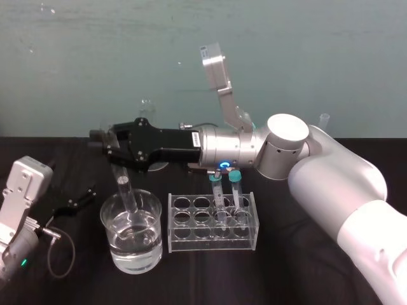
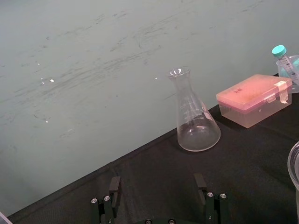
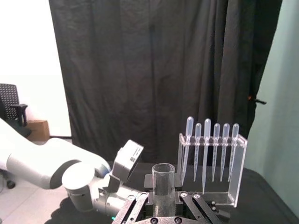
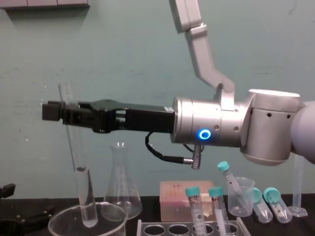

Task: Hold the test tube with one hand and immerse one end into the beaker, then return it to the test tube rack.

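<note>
My right pincer (image 1: 105, 145) reaches out to the left, high over the black table (image 1: 280, 273). Its fingers are closed tight on the glass tube (image 4: 75, 147), and I hold the tube near its top. The tube hangs almost straight down, with its top leaning a little to the left in the chest view. Its round bottom end is down inside the beaker (image 1: 108, 219), below the rim. From the chest view there is room between the tube and the glass wall on both sides. I cannot tell if it touches the back rim, or if the end reaches the water. The beaker stands just to the left of the rack (image 1: 210, 246), with a thin gap between them. In the rack, tubes with teal caps (image 1: 236, 187) stand in the holes on the right side, under my wrist. The holes on the side near the beaker are open. A cone-shaped flask (image 4: 120, 187) stands behind the beaker, and a pink box (image 4: 174, 196) sits behind the rack. Both are well back from the tube. My left pincer (image 2: 157, 186) lies low at the table's left side with its fingers apart. It is to the left of the beaker and does not touch it. A thin cable (image 1: 63, 254) loops on the table beside it.
</note>
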